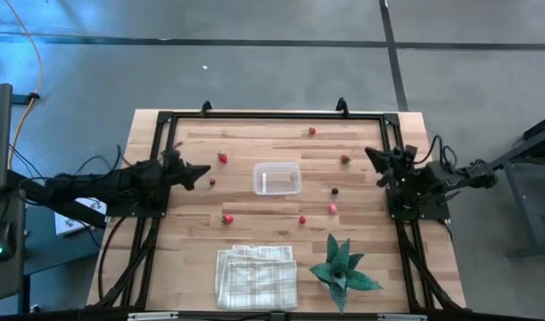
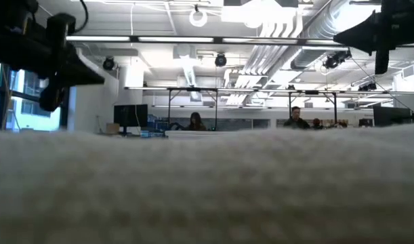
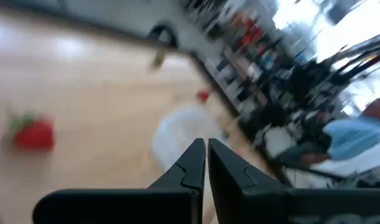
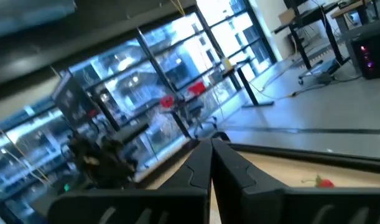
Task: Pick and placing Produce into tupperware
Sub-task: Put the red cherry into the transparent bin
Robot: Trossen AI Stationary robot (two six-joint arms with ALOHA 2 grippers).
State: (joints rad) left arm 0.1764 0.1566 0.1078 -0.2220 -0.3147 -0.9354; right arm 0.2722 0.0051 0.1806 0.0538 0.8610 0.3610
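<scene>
Both pincers pinched together, empty, at the table's sides.
Left pincer (image 1: 203,173) near produce (image 1: 223,159); tupperware (image 1: 276,177) mid-table; cloth (image 1: 255,276) and plant (image 1: 342,267) nearer, right pincer (image 1: 372,154) opposite.

Bright overhead light; wrist views motion-blurred; low view foreground unfocused.

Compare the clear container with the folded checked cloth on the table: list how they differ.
The tupperware is clear, rigid plastic; the folded cloth is soft white-and-grey checked fabric. The tupperware is smaller than the cloth. The tupperware sits mid-table between both arms; the cloth lies at the table's edge beside the green plant. Both are roughly rectangular and hold no produce.
</scene>
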